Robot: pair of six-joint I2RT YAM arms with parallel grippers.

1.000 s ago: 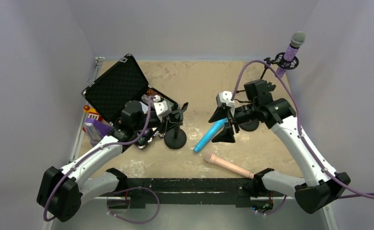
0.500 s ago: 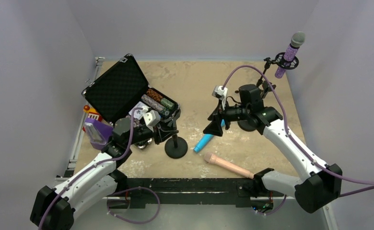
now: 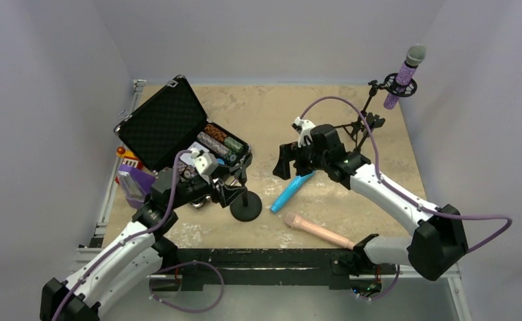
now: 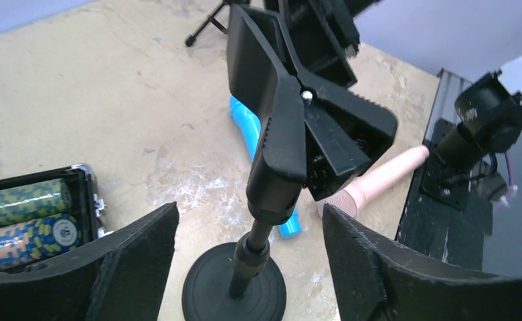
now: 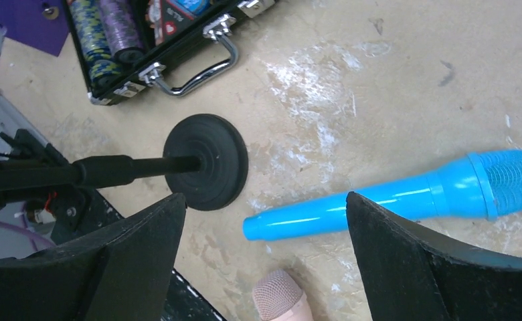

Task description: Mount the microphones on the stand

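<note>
The purple microphone [image 3: 404, 72] sits clipped in a tripod stand [image 3: 371, 115] at the back right. The blue microphone [image 3: 292, 190] [image 5: 392, 200] and the pink microphone [image 3: 318, 231] [image 5: 278, 297] lie flat on the table. A black stand with a round base [image 3: 245, 207] [image 4: 235, 291] [image 5: 205, 160] and an empty clamp [image 4: 292, 114] stands upright left of them. My left gripper [image 3: 235, 185] [image 4: 250, 214] is open, its jaws on either side of the stand's pole without touching it. My right gripper [image 3: 292, 166] [image 5: 265, 199] hangs open above the blue microphone's handle end.
An open black case [image 3: 171, 127] with poker chips [image 4: 24, 214] lies at the left, its handle [image 5: 198, 70] facing the stand. A purple box [image 3: 134, 184] sits beside it. A black rail [image 3: 265, 257] runs along the near edge.
My left gripper has opened off the stand's pole and drawn back toward the near left. My right gripper has swung left and turned over the blue microphone, opening slightly wider.
</note>
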